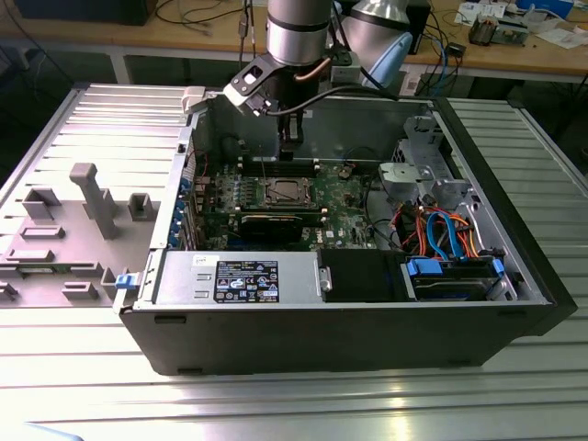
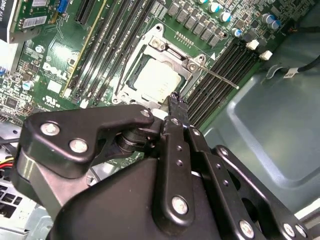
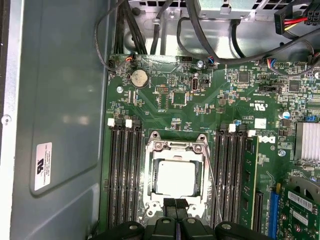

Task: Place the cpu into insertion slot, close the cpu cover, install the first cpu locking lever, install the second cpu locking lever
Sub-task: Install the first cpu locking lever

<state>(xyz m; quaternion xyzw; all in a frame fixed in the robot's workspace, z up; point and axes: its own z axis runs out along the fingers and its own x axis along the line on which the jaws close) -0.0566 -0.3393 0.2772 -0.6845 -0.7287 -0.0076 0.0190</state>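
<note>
- Ribbed silver-grey metal bench (image 1: 92, 395), bright light glinting on it at 6 o'clock in the exterior view.
- Long pale wooden bench (image 1: 542, 57) at 12 o'clock, strewn with dark cables (image 1: 197, 14).
- Grey moulded fixture tray (image 1: 55, 230) at 9 o'clock.

Jaws above the insertion slot (image 1: 284, 192), inside open computer case (image 1: 322, 342).

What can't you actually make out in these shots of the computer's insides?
1. First wrist view: the edge of the cpu cover nearest the hand, hidden behind it.
2. Second wrist view: much of the motherboard, behind the hand's black body.
3. Exterior view: whether the cpu sits flat; too small to tell.
</note>
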